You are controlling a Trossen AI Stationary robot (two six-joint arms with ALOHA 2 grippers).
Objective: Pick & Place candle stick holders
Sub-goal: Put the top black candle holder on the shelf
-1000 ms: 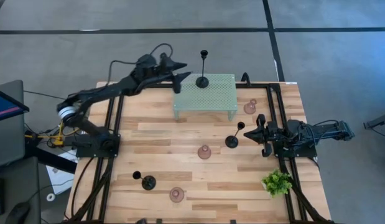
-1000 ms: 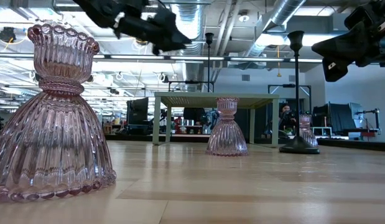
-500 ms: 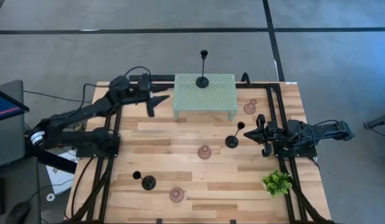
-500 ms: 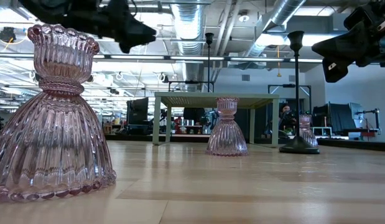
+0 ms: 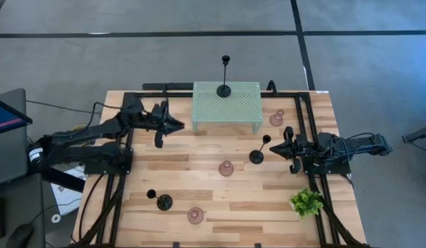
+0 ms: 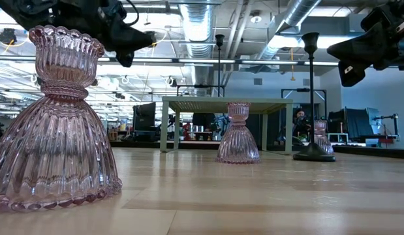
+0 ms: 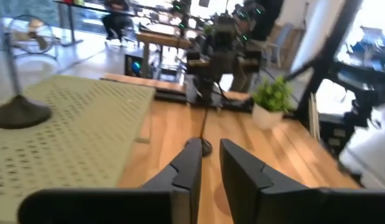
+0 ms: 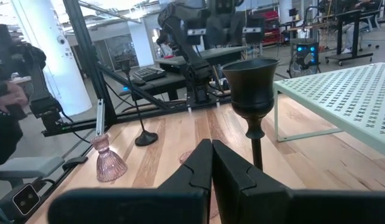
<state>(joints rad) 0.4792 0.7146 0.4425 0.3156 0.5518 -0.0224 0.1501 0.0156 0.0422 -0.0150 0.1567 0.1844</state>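
Observation:
One black candle stick holder (image 5: 224,89) stands by its round base on the mint-green mesh shelf (image 5: 237,110). A second (image 5: 257,156) stands just left of my right gripper (image 5: 274,147), which is shut and empty; its cup (image 8: 250,86) shows close ahead in the right wrist view. A third (image 5: 163,201) stands near left. The pinkish glass holders stand at the right of the shelf (image 5: 277,118), mid-table (image 5: 226,168) and near the front edge (image 5: 195,215). My left gripper (image 5: 171,128) hovers left of the shelf, narrowly open (image 7: 211,152) and empty.
A small green plant (image 5: 307,202) stands at the near right. Black frame rails (image 5: 123,172) run along both table sides. In the low view the nearest glass holder (image 6: 55,130) fills the left. Bare wood lies between the shelf and the mid-table holders.
My left gripper has drawn back from above the shelf's far left corner, going toward the table's left and near edges and lower, to a spot left of the shelf. The black holder on the shelf has stayed standing.

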